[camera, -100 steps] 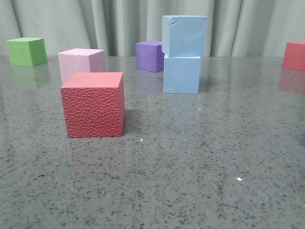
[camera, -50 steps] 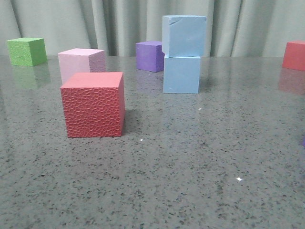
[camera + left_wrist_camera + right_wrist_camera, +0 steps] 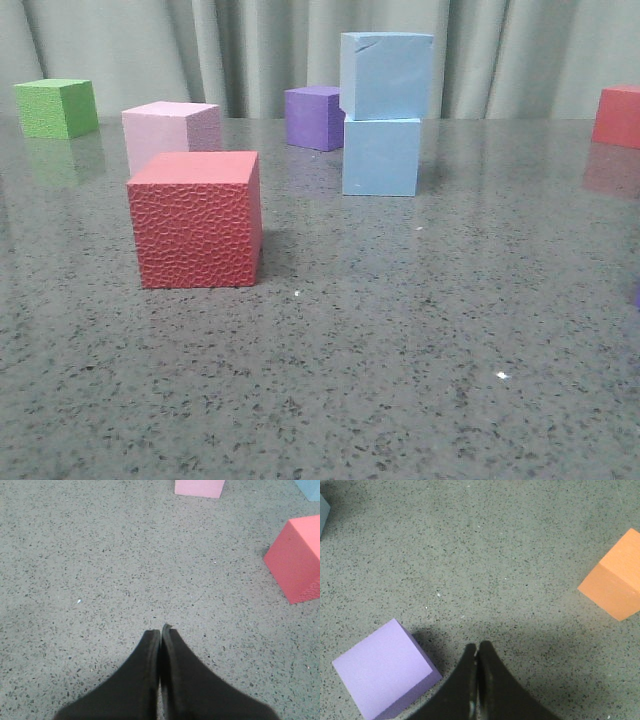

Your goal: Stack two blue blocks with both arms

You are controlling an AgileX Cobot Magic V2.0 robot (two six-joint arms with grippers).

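Two light sky-blue foam cubes stand stacked at the back middle of the table. The upper blue block [image 3: 387,75], with a nicked top edge, rests on the lower blue block [image 3: 381,156] and is shifted slightly sideways. A corner of a blue block shows in the left wrist view [image 3: 310,489]. Neither gripper shows in the front view. My left gripper [image 3: 160,630] is shut and empty over bare table. My right gripper [image 3: 477,646] is shut and empty next to a light purple cube [image 3: 382,669].
A red textured cube [image 3: 197,219] stands front left, also in the left wrist view [image 3: 297,560]. A pink cube [image 3: 170,132], a green cube [image 3: 57,107], a dark purple cube [image 3: 314,116] and a red cube [image 3: 618,116] stand further back. An orange cube [image 3: 615,577] lies near the right gripper.
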